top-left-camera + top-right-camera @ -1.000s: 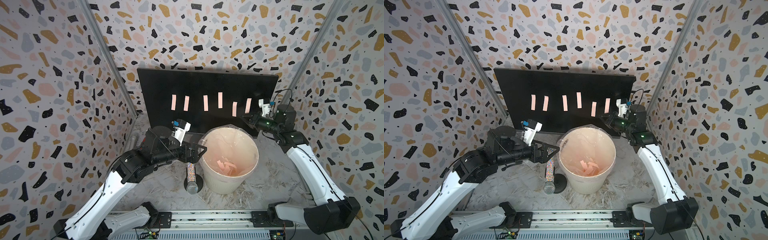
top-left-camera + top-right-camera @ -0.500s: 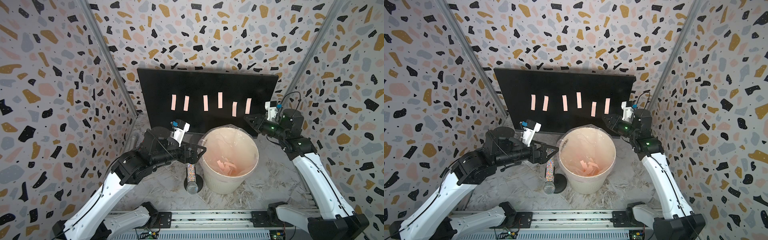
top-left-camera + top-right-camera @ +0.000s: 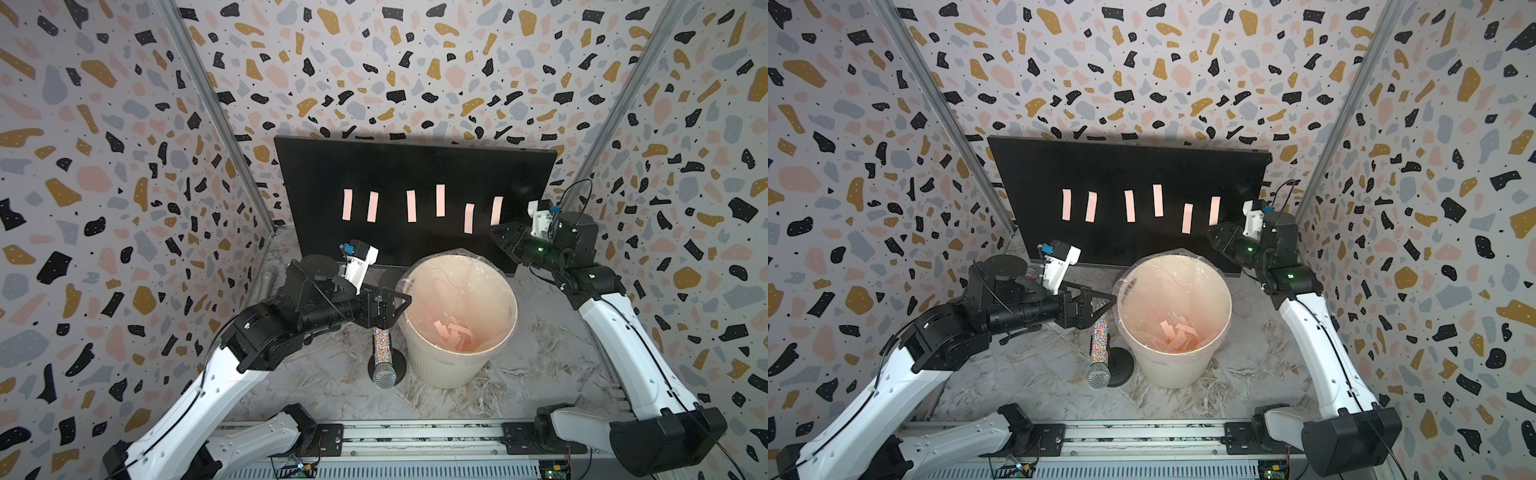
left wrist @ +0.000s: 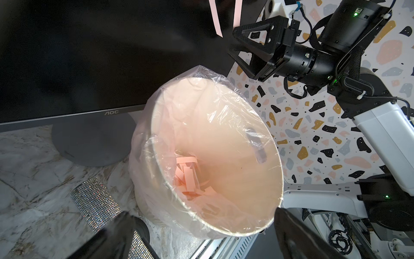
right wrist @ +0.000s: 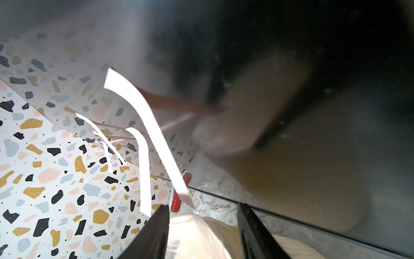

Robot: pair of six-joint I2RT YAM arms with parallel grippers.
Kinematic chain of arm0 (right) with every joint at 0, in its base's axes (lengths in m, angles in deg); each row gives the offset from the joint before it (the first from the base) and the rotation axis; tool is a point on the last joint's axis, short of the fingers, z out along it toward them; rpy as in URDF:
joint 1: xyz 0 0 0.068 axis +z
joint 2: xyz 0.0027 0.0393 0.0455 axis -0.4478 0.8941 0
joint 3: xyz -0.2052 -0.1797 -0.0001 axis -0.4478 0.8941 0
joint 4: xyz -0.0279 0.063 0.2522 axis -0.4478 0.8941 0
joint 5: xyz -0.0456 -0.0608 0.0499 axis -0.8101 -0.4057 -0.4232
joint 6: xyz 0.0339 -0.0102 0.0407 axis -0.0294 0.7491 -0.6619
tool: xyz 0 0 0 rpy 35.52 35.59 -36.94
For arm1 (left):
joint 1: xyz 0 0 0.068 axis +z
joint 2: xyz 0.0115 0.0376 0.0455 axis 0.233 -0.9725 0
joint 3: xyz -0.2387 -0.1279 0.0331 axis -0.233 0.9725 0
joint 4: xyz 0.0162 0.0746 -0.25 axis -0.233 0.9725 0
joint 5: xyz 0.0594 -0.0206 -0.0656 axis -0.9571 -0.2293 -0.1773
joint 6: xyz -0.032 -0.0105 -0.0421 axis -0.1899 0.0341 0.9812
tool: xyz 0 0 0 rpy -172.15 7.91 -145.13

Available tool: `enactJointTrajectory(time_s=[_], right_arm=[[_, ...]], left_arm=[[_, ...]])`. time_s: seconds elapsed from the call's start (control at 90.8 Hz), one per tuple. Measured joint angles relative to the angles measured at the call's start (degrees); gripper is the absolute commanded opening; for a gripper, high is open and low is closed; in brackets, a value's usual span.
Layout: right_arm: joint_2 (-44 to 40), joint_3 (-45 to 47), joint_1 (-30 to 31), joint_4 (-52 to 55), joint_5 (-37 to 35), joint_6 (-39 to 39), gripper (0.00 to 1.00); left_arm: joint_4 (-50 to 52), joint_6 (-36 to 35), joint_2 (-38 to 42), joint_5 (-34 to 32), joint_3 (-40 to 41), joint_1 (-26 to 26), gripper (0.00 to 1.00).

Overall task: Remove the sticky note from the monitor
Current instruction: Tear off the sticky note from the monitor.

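Note:
The black monitor [image 3: 415, 174] [image 3: 1129, 166] stands at the back with several pink sticky notes in a row across its screen. The rightmost sticky note [image 3: 496, 210] [image 3: 1214, 210] hangs just above my right gripper [image 3: 494, 232] [image 3: 1212, 232]. In the right wrist view this sticky note [image 5: 156, 139] curls off the glass, its free end just beyond my right gripper [image 5: 202, 215], which is open and holds nothing. My left gripper [image 3: 405, 297] [image 4: 201, 235] is open wide at the left rim of the cream bin [image 3: 457, 374], empty.
The bin [image 4: 277, 157] has a clear liner and several pink strips at its bottom. A glittery microphone [image 3: 384, 353] on a round black base leans by the bin's left side. The monitor's round stand base [image 4: 94, 143] sits behind the bin. Patterned walls close in on three sides.
My right gripper was shut a second ago and now stands open; its wrist has shifted slightly right. The same notes stay on the screen. The left arm has barely moved.

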Motion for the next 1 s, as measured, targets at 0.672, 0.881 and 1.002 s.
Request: enactJointTrajectory(time_s=[0.672, 0.881, 1.002], right_arm=[[2.4, -4.7, 0.0, -0.9, -0.3, -0.6, 0.33], [2.6, -4.7, 0.0, -0.9, -0.8, -1.1, 0.19], [2.6, -4.7, 0.0, -0.9, -1.0, -1.0, 0.09]], left_arm=[[0.0, -0.6, 0.0, -0.1, 0.2, 0.0, 1.0], [0.1, -0.9, 0.0, -0.1, 0.2, 0.0, 1.0], [0.1, -0.9, 0.0, -0.1, 0.2, 0.0, 0.99]])
